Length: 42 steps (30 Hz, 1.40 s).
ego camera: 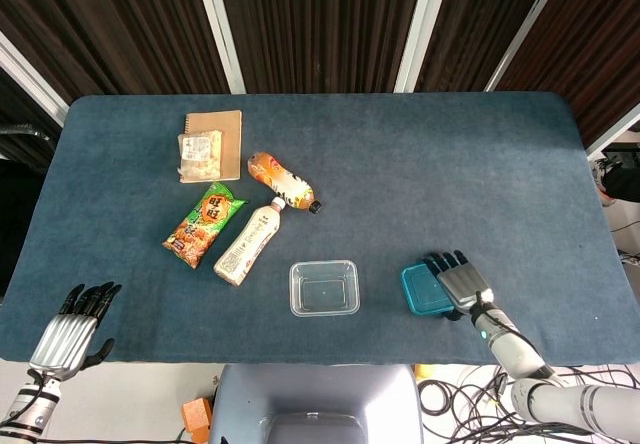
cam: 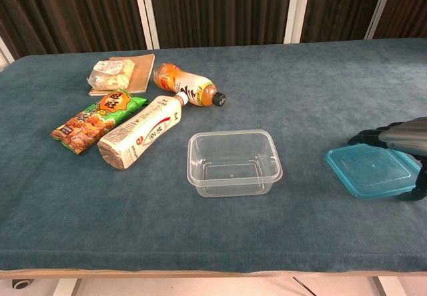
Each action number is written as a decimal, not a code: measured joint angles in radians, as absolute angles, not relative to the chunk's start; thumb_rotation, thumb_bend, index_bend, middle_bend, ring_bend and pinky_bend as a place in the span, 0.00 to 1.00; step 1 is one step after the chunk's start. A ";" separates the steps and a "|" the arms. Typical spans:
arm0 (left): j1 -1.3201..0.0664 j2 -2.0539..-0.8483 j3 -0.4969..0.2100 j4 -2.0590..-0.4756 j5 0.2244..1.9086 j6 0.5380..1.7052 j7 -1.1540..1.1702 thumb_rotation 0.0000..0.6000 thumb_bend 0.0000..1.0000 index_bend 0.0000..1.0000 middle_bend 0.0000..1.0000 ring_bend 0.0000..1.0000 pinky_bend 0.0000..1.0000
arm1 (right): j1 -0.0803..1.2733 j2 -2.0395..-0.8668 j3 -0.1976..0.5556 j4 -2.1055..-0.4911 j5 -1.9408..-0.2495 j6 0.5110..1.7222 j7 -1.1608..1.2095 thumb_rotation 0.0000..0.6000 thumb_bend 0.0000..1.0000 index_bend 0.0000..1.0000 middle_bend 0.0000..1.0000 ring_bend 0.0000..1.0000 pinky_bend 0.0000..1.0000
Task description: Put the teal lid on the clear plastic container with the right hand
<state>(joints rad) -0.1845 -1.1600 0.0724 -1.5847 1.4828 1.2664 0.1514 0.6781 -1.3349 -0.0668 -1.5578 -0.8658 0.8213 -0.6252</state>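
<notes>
The teal lid [ego camera: 420,290] [cam: 369,169] lies low over the cloth near the table's front right. My right hand [ego camera: 458,280] [cam: 399,138] grips it at its right side, with fingers over the far edge and the thumb at the near right corner. The clear plastic container [ego camera: 324,287] [cam: 233,161] stands empty and upright to the left of the lid, a gap of cloth between them. My left hand [ego camera: 76,322] hovers over the front left corner of the table, fingers apart and holding nothing; the chest view does not show it.
At the back left lie a white bottle [cam: 141,132], an orange sauce bottle [cam: 187,85], a green snack bag [cam: 97,120] and a notebook [cam: 131,73] with a small packet on it. The table's front edge [cam: 213,269] runs close below the container.
</notes>
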 measured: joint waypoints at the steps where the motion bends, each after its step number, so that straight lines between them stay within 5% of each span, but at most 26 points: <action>1: -0.185 -1.160 0.072 -1.584 1.483 1.266 0.151 1.00 0.35 0.00 0.07 0.09 0.00 | 0.680 -1.337 -0.067 -1.555 -0.861 0.820 -0.626 1.00 0.16 0.00 0.00 0.00 0.00; 4: -0.184 -1.159 0.072 -1.583 1.483 1.265 0.149 1.00 0.34 0.00 0.07 0.09 0.00 | 0.686 -1.343 -0.068 -1.544 -0.844 0.811 -0.625 1.00 0.16 0.04 0.00 0.00 0.00; 9: -0.183 -1.157 0.070 -1.580 1.478 1.262 0.145 1.00 0.35 0.00 0.07 0.09 0.00 | 0.689 -1.356 -0.067 -1.530 -0.844 0.814 -0.614 1.00 0.15 0.48 0.11 0.02 0.00; 14: -0.182 -1.155 0.069 -1.576 1.476 1.261 0.138 1.00 0.35 0.00 0.07 0.09 0.00 | 0.676 -1.366 -0.069 -1.518 -0.900 0.862 -0.606 1.00 0.15 0.80 0.32 0.19 0.10; 30: -0.181 -1.150 0.066 -1.576 1.474 1.257 0.140 1.00 0.35 0.00 0.07 0.09 0.00 | 0.620 -1.331 -0.034 -1.542 -1.060 0.971 -0.462 1.00 0.15 0.84 0.36 0.24 0.15; 42: -0.173 -1.160 0.072 -1.546 1.500 1.275 0.117 1.00 0.35 0.00 0.07 0.09 0.00 | 0.602 -1.209 0.056 -1.864 -1.074 0.999 -0.285 1.00 0.15 0.78 0.36 0.24 0.15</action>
